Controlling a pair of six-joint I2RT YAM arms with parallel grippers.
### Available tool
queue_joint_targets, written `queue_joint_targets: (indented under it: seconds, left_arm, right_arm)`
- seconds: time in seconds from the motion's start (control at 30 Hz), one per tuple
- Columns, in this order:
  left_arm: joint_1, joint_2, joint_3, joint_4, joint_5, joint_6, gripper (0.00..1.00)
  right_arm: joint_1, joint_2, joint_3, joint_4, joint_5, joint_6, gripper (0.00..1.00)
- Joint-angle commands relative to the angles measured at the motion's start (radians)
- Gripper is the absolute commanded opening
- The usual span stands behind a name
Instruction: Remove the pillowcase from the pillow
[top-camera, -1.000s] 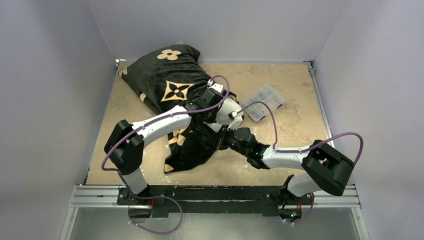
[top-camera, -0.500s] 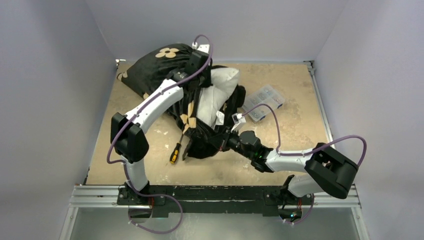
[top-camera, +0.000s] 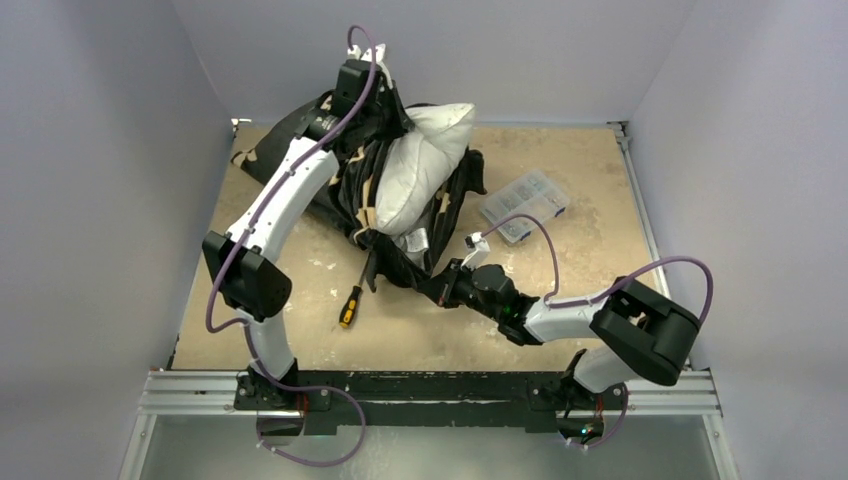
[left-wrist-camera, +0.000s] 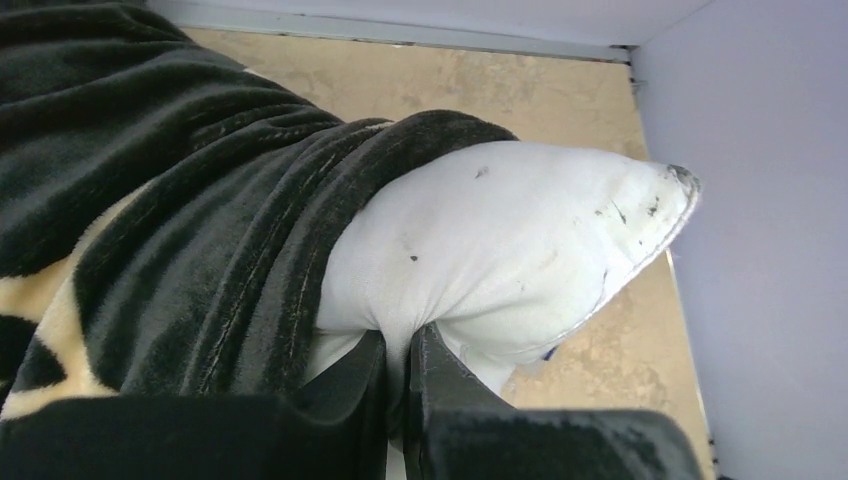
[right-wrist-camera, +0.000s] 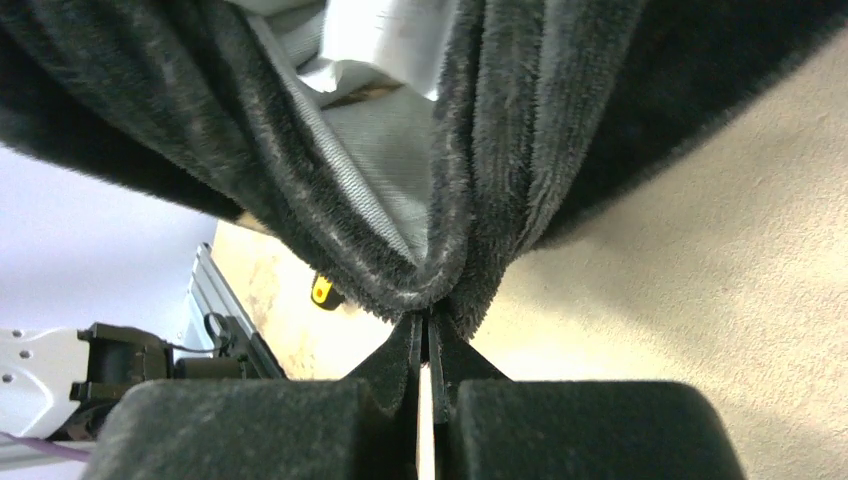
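Top view: the left tool is seen raised at the far side of the tan surface. The large plump white pillow is exposed just right of it and approx. half out of the black plush pillowcase w/ tan flower motifs. The cover is bunched below the left tool and stretched down to the right tool. A yellow-handled screwdriver lies left of the right tool. A clear plastic box lies beyond it.

Left wrist view: the fingers are almost closed, w/ a fold of white pillow fabric pinched between them. Black plush is draped to their left.

Right wrist view: the jaws are clamped tight on the pillowcase hem. Pale grey lining is shown above them.
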Motion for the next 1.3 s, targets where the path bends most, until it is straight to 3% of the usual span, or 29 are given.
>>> queue_joint_targets:
  seconds: [0.0,0.3,0.4,0.57,0.7,0.83,1.03,1.13,1.27]
  left_arm:
    - [0.041,-0.11,0.077,0.178,0.097,-0.032,0.0]
    - [-0.006,-0.401,-0.405,0.326,0.382,-0.07,0.0]
    - [-0.029,-0.443,-0.45,0.291,0.448,-0.042,0.0]
    - [-0.03,-0.513,-0.471,0.284,0.441,-0.024,0.0]
    - [-0.03,-0.511,-0.519,0.318,0.44,-0.032,0.0]
    - [-0.03,-0.482,-0.618,0.408,0.454,-0.074,0.0]
    - [-0.031,-0.409,-0.699,0.516,0.461,-0.131,0.03]
    - [-0.034,-0.366,-0.696,0.555,0.485,-0.162,0.18]
    - [-0.038,-0.359,-0.663,0.499,0.463,-0.134,0.49]
  right_arm:
    - [0.014,0.009,-0.015,-0.085,0.001,0.073,0.0]
    - [0.007,-0.102,0.12,-0.293,0.218,0.14,0.0]
    - [-0.048,-0.08,0.182,-0.317,0.259,0.104,0.0]
    - [-0.2,0.021,0.221,-0.198,0.177,0.002,0.01]
    - [-0.209,0.071,0.259,-0.157,0.121,-0.055,0.08]
    - [-0.208,0.017,0.21,-0.168,0.088,-0.068,0.26]
    - [-0.209,-0.187,0.122,-0.272,0.13,-0.069,0.66]
    - [-0.207,-0.295,0.09,-0.316,0.106,-0.061,0.8]
    - [-0.208,-0.401,0.079,-0.35,0.052,-0.053,0.97]
